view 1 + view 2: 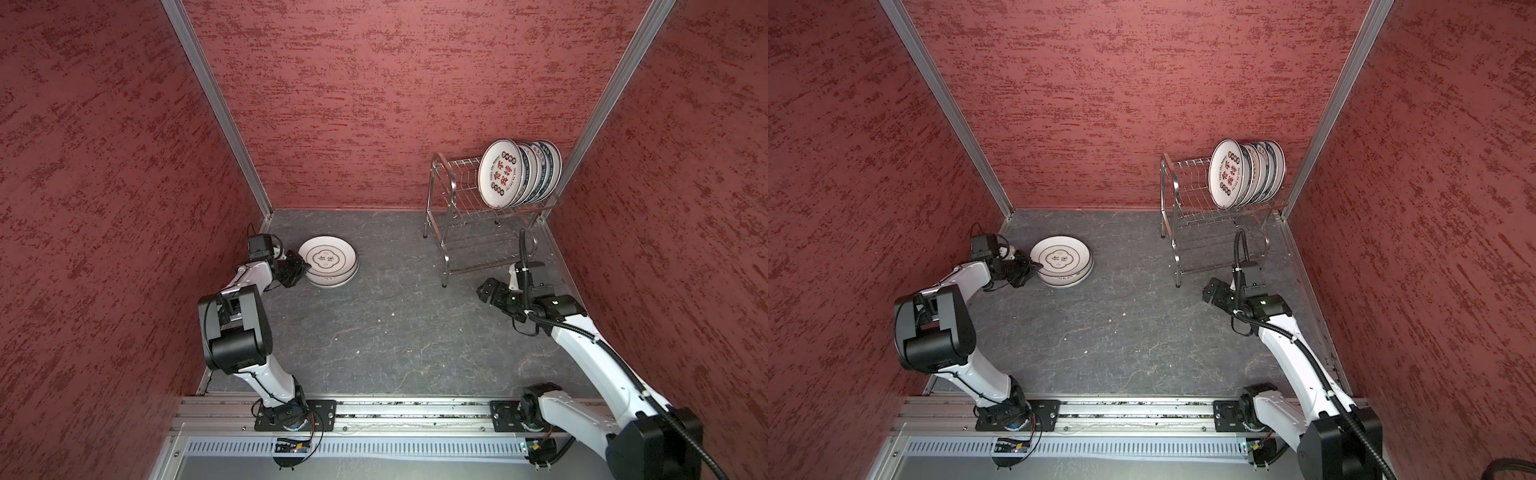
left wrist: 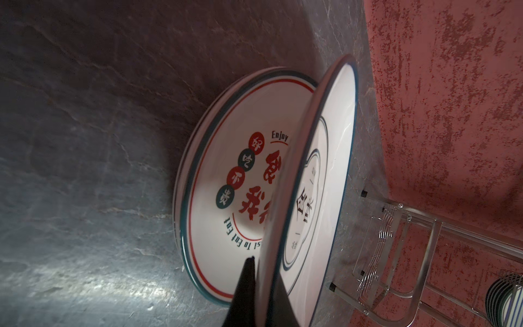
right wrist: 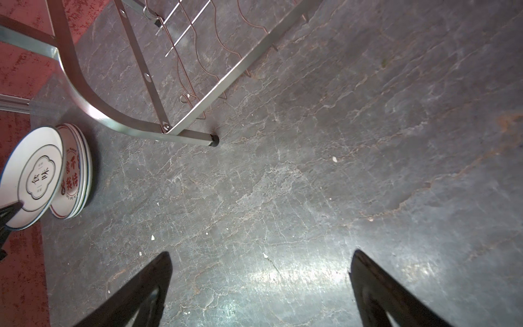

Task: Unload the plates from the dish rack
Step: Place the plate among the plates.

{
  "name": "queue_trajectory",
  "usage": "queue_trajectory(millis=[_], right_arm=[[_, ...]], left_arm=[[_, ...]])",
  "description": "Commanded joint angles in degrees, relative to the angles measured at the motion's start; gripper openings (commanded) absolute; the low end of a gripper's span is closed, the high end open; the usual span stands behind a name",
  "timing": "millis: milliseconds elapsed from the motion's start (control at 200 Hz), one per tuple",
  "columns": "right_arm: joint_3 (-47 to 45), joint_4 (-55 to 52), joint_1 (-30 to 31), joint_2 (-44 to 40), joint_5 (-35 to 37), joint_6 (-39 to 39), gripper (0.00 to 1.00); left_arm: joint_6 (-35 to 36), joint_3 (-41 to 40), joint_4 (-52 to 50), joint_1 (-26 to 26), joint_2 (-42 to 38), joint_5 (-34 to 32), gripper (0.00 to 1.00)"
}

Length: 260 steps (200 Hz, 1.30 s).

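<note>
- Where the left arm reaches in at centre left of both top views, the left fingers (image 1: 300,269) are clamped tight on the near rim of a plate (image 1: 328,257).
- That plate is white with a dark clover outline. It sits tilted over a stack (image 1: 332,284) lying flat on the tabletop (image 1: 374,332).
- In the left wrist view its gripped side is lifted off the stack, and whether the far edge touches I cannot tell.
- The top plate (image 2: 226,181) of the stack shows red characters inside a red and teal rim.
- The rack (image 1: 463,187) stands at upper right against the back wall (image 1: 374,104), well apart from the stack.
- A row of plates (image 1: 498,174) stands on edge at the right end of its upper shelf.
- The right fingers (image 1: 483,290) are spread wide with nothing between them, over the tabletop just in front of the rack's near leg (image 3: 213,140).
</note>
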Motion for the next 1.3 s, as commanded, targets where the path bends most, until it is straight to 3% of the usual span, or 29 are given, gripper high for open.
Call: queue_trajectory(millis=[0,150,736,1012,1297], right_arm=[[1.0,2.4,-0.3,-0.4,-0.9,0.6,0.99],[1.1,2.5,-0.3,-0.3,-1.2,0.3,0.99],[0.6,3.3,-0.3,-1.5,-1.3,0.3,0.99],[0.3,3.1,-0.3,-3.3,-0.2,0.3,0.99],[-0.4,2.6,-0.3,-4.7,0.2,0.4,0.99]], left_arm=[[1.6,1.4,0.1,0.3,0.3,1.1,0.05],[1.8,1.3,-0.3,0.0,0.9,0.2,0.07],[3.7,7.8,-13.5,-4.5,2.9,-12.6,0.57],[3.8,11.5,-18.2,-6.5,5.1,-18.0,0.63],[4.1,13.9,-19.3,-7.7,7.6,-19.1,0.67]])
